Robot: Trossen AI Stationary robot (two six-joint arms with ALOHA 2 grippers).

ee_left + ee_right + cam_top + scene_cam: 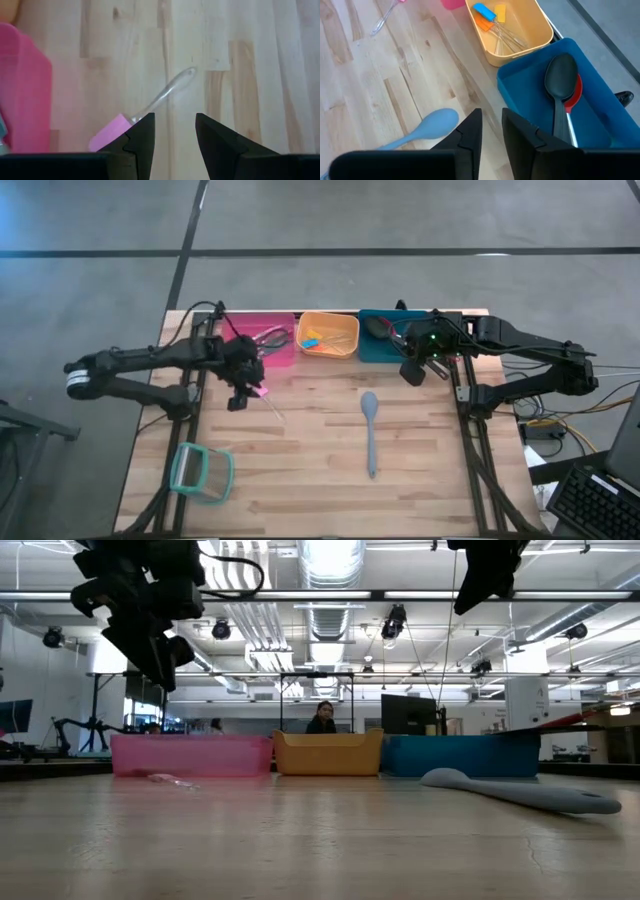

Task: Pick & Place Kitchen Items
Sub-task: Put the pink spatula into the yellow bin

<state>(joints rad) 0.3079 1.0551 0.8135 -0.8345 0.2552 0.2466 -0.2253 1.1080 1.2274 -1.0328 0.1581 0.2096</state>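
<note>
At the table's (330, 490) near edge, left of centre, a clear container (201, 471) with a teal rim lay on the wood. No writing or brand mark could be read on anything.

Mid-table, a grey-blue spoon (370, 430) lay flat, bowl toward the bins and handle toward the near edge, apart from everything else. Farther left, a small spatula (266, 399) with a pink head and clear handle lay on the boards, head nearest the pink bin (280, 352).

Directly above that pink head, the left gripper (240, 395) hung clear of the table, pointing down, its fingers (142, 135) parted by a moderate gap and holding nothing. The left arm reached in from the table's left side.

Along the far edge stood three bins in a row: pink, orange (328, 334) and teal (385, 340). The pink bin held some slim utensils, too small to identify. The orange bin held small clear-handled spatulas (505, 37) with blue, orange and yellow ends. The teal bin held a black spoon (560, 85) lying over a red one (575, 95).

By the teal bin's near edge, the right gripper (412, 372) hovered off the surface, tilted down, fingers (470, 132) narrowly parted and empty. The right arm extended in from the right side.
</note>
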